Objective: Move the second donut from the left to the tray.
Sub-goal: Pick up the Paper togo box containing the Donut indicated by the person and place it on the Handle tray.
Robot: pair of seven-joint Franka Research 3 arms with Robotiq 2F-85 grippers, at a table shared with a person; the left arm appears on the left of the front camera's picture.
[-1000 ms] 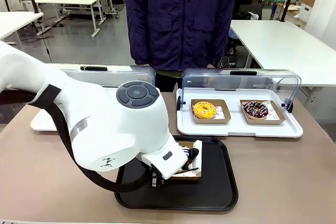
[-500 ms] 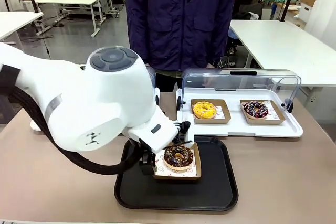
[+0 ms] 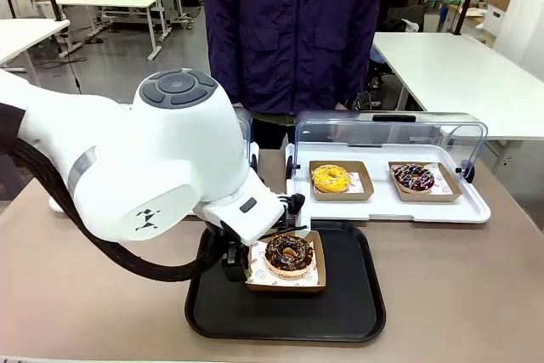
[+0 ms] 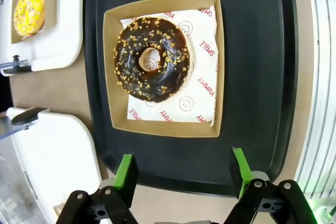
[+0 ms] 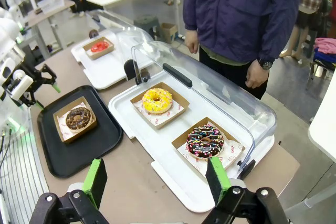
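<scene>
Two green-padded fingers (image 4: 126, 170) of the left gripper (image 4: 184, 170) stand spread wide with nothing between them, hanging clear above the near rim of the tray (image 4: 262, 66). In the left wrist view, the second donut from the left (image 4: 151, 59) lies at about 12 o'clock from the fingertips, sitting in its cardboard holder (image 4: 111, 72) flat on the tray's black floor.

Judged from this, the move looks essentially done: the donut is on the tray and released, and what is left is only for the arm to clear away.

In the front view the donut (image 3: 289, 253) rests toward the tray's far edge, with the left gripper (image 3: 234, 257) at its 9 o'clock.

The donut is a glossy dark-chocolate ring studded with tan crumbs; its holder is a shallow, square brown card box lined with white paper printed in red. The tray (image 3: 357, 312) is smooth matte plastic with rounded corners and a low rim.

The right gripper (image 5: 157, 179) is also splayed open and empty, high above the table, where a white tray (image 5: 173, 174) under a clear domed lid holds a yellow donut (image 5: 157, 100) and a sprinkled donut (image 5: 205, 141).
</scene>
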